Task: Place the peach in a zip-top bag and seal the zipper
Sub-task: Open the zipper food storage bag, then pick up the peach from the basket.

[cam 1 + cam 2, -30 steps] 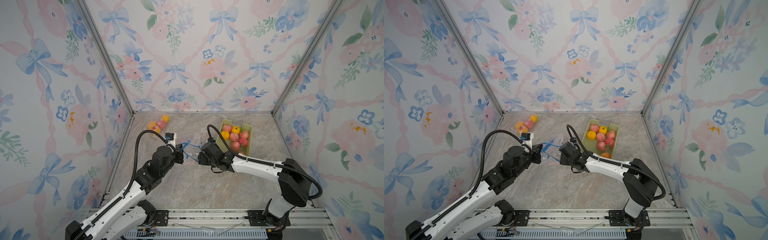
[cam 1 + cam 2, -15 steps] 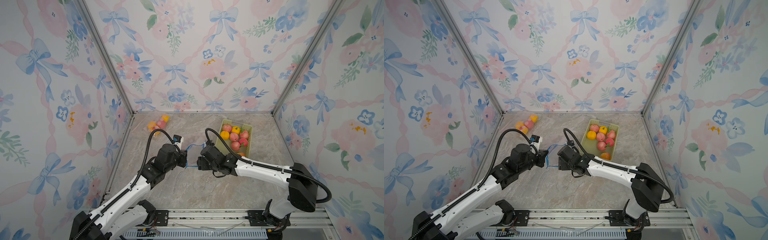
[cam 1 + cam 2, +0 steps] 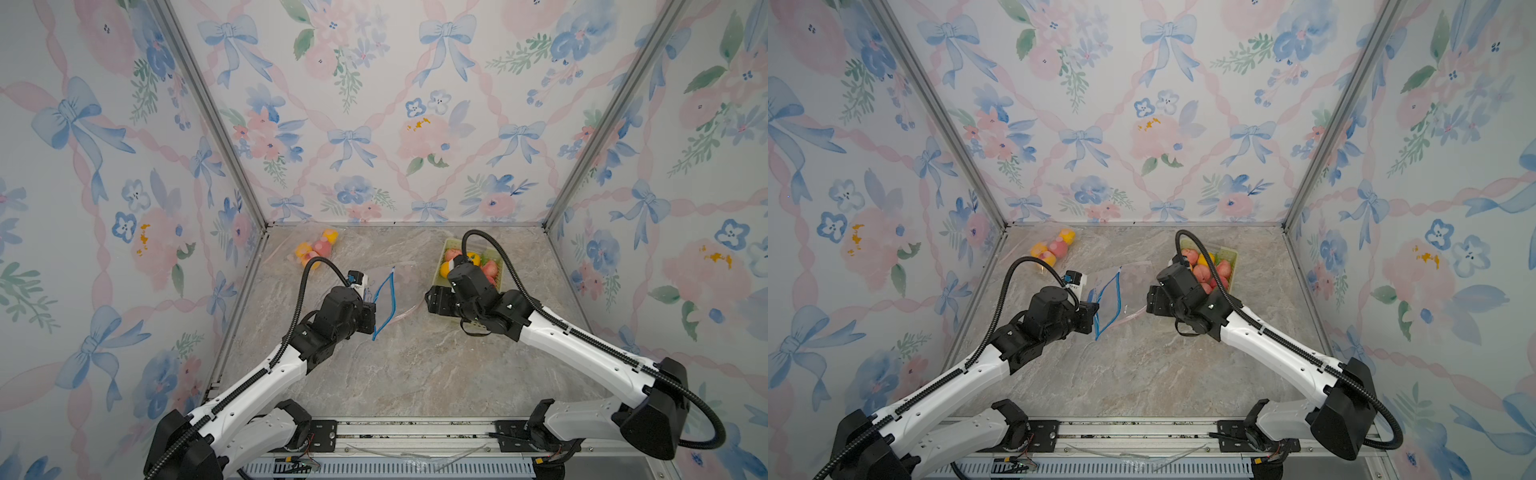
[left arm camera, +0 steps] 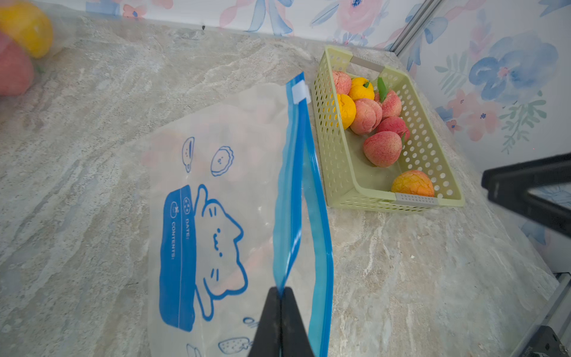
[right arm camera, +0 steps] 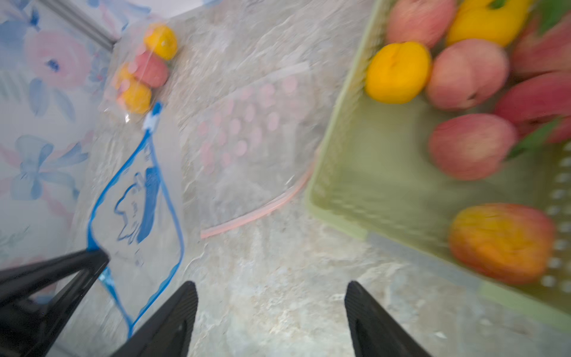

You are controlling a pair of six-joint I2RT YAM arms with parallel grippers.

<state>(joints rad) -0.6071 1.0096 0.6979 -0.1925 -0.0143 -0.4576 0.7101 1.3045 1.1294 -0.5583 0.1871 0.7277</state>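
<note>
Left hand [image 3: 372,313] pinches the blue-zippered bag [image 3: 384,297], set apart from the basket [image 3: 501,266], in a top view. The right hand [image 3: 429,300], at the bag's mouth a second ago, has let go and drawn back beside the basket, empty.

Left wrist view: the closed hand [image 4: 281,296] holds one zipper lip, mouth gaping toward the basket [image 4: 335,148], where the peach [image 4: 383,149] still lies.

Right wrist view: the hand [image 5: 272,290] spreads wide over bare worktop [image 5: 272,247], basket rim close alongside; a pick looks next.

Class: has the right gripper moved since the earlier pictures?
Yes. In both top views the right gripper has drawn away from the blue-zipped bag toward the green basket.
</note>
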